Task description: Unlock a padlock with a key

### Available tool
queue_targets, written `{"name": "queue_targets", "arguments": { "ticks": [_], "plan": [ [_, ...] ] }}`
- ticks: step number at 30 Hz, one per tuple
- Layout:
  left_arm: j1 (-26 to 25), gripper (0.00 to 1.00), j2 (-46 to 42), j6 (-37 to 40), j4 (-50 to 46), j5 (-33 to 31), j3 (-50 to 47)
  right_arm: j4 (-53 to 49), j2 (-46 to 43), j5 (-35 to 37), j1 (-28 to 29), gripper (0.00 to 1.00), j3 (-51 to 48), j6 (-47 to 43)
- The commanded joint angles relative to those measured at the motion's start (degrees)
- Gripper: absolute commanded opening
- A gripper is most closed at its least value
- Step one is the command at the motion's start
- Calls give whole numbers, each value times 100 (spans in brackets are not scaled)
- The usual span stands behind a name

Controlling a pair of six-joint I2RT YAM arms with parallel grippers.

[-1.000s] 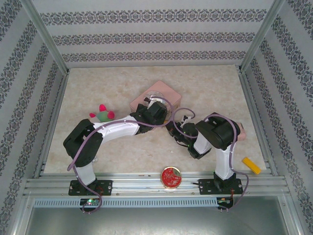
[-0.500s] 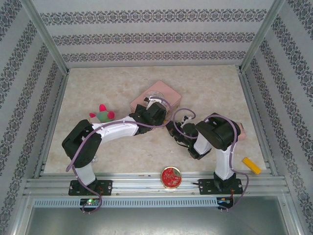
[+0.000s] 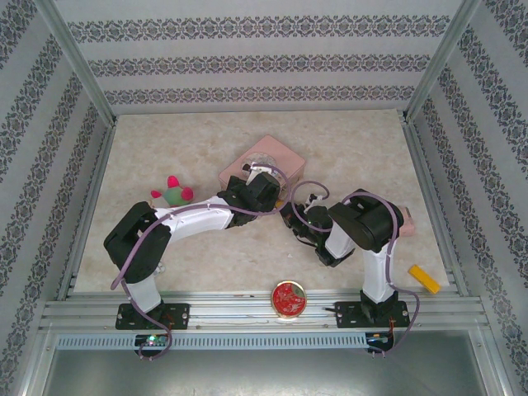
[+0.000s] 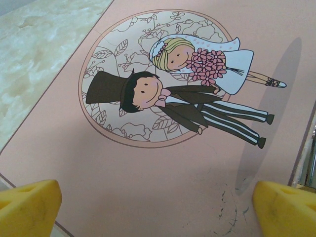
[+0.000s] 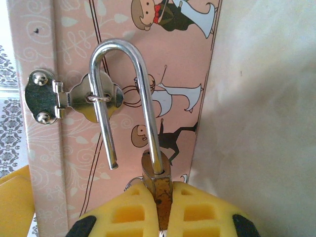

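Marbled beige tabletop point(image 3: 165, 148) carries a red tin point(image 3: 289, 299) at its near edge and a yellow block point(image 3: 425, 279) right of the right arm's base. Farther in, the right gripper point(image 5: 159, 212) has its yellow pads point(image 5: 128, 212) pinched on the brass body of the padlock point(image 5: 157, 180), whose shackle point(image 5: 116, 47) stands sprung open, its free leg threaded through the staple of the hasp point(image 5: 74, 96) on the pink box point(image 5: 44, 44). Beyond, the left gripper point(image 4: 158, 197) hovers with fingers point(image 4: 29, 205) spread wide over that box's lid and its bride-and-groom drawing point(image 4: 173, 84).
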Motion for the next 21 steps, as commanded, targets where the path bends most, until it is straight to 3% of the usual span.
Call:
{"name": "queue_targets", "arguments": {
  "ticks": [1,9,21],
  "plan": [
    [-32,99,16,76,-658,-24,-215,-253,143,661,-78,0,41,267],
    [-32,98,13,85,-685,-51,-249,-375,-102,538,-174,0,65,253],
    [-32,97,-21,87,-660,-27,-244,-463,188,997,-211,0,-56,-238]
  ]
}}
